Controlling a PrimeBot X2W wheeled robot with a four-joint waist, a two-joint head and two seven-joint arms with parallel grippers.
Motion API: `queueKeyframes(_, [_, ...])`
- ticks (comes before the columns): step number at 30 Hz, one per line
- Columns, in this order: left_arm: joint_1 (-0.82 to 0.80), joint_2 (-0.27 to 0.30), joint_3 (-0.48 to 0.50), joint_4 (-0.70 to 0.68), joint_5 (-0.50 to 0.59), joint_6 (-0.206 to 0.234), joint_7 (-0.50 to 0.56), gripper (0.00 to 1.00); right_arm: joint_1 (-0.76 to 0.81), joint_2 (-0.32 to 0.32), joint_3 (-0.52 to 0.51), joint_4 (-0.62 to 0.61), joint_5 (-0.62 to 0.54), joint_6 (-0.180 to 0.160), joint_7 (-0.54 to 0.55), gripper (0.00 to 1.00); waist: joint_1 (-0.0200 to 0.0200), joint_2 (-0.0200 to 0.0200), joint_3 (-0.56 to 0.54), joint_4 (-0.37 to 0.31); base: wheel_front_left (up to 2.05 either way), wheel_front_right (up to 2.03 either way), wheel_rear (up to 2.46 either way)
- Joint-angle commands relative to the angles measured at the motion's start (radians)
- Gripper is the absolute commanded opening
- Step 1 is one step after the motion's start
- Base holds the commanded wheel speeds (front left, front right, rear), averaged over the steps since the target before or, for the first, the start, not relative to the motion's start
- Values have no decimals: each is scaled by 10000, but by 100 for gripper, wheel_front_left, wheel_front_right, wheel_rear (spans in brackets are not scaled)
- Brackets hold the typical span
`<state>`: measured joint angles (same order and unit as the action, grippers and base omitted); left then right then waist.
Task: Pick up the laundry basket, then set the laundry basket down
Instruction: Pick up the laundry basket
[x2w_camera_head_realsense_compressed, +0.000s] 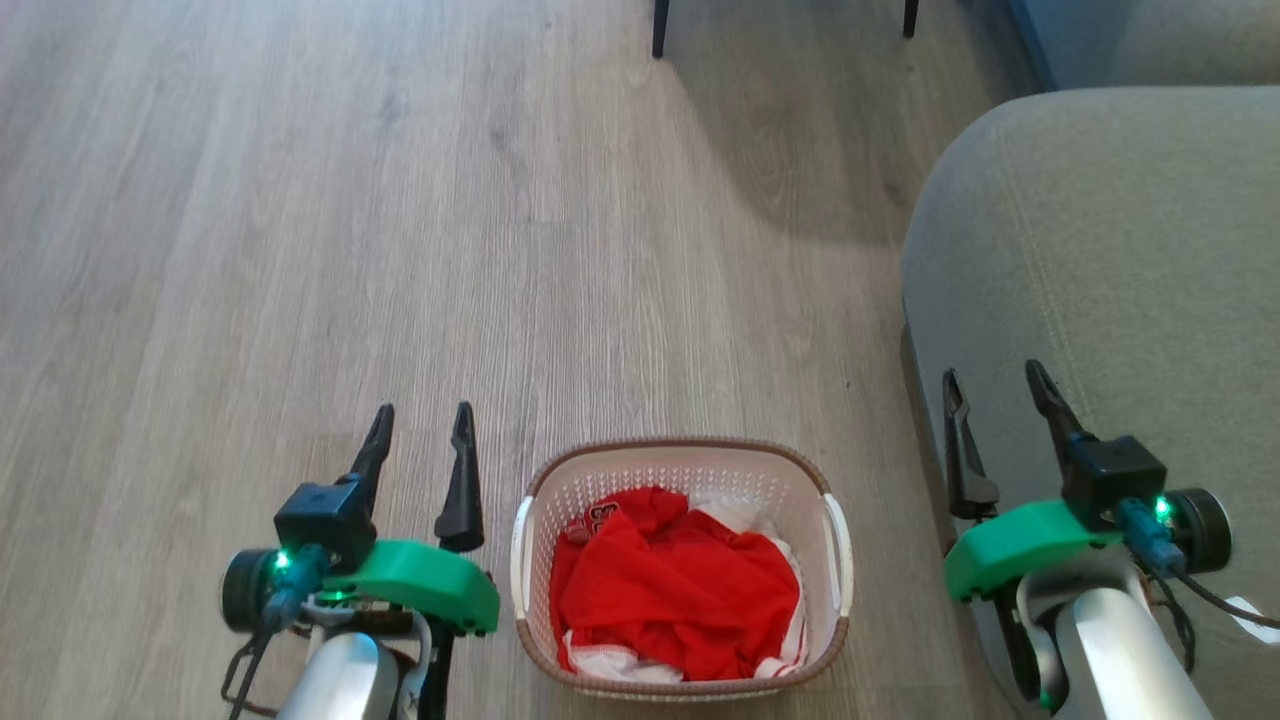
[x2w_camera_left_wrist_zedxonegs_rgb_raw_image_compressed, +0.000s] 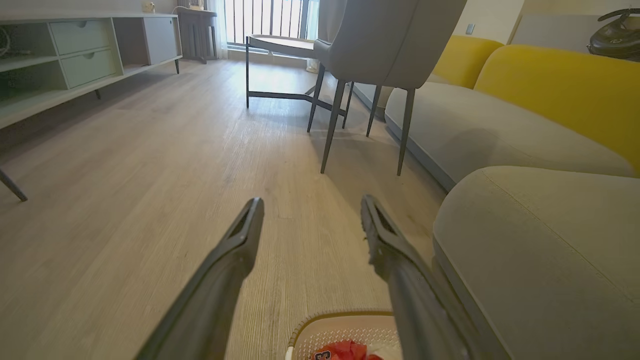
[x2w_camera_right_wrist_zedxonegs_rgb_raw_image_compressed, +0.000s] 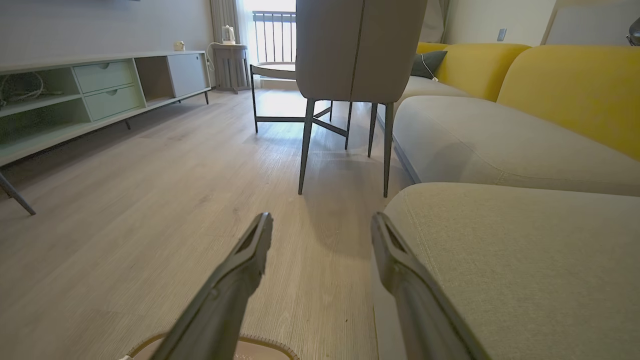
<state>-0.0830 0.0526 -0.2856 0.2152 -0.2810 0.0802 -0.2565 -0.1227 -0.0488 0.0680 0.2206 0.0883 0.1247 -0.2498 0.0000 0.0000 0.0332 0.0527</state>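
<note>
Laundry basket (x2w_camera_head_realsense_compressed: 680, 470) on the wood floor (x2w_camera_head_realsense_compressed: 300, 250), red clothes (x2w_camera_head_realsense_compressed: 675, 590) inside, left pincer (x2w_camera_head_realsense_compressed: 424, 407) wide open and empty beside it, right pincer (x2w_camera_head_realsense_compressed: 990, 370) wide open, empty, by the grey sofa (x2w_camera_head_realsense_compressed: 1120, 250)

- A pale wood-look floor (x2w_camera_head_realsense_compressed: 300, 200) is stretching across the room.
- A grey sofa (x2w_camera_head_realsense_compressed: 1120, 260) is sitting along the floor's right edge, with yellow back cushions (x2w_camera_right_wrist_zedxonegs_rgb_raw_image_compressed: 575, 85) standing up behind its seat.
- A dark cushion (x2w_camera_right_wrist_zedxonegs_rgb_raw_image_compressed: 427, 62) is leaning at the sofa's far end.
- A grey chair (x2w_camera_right_wrist_zedxonegs_rgb_raw_image_compressed: 350, 50) is standing on thin dark legs just beside the sofa's front edge.
- A low table (x2w_camera_left_wrist_zedxonegs_rgb_raw_image_compressed: 280, 47) with a dark frame is standing behind the chair, near the window (x2w_camera_right_wrist_zedxonegs_rgb_raw_image_compressed: 272, 30).
- A pale green cabinet (x2w_camera_right_wrist_zedxonegs_rgb_raw_image_compressed: 100, 85) with two drawers is running along the floor's left edge.
</note>
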Motion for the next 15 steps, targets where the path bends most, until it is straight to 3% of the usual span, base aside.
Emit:
queueKeyframes(1, [-488, -23, 270, -221, -119, -30, -53, 100, -552, -15, 324, -277, -62, 60, -120, 100, 0, 0, 178, 19, 0, 0, 0])
queueKeyframes(15, [-1654, -24, -237, 1227, -450, 8, -53, 100, -1566, -24, 352, 785, -341, 60, -120, 100, 0, 0, 2301, 50, 0, 0, 0])
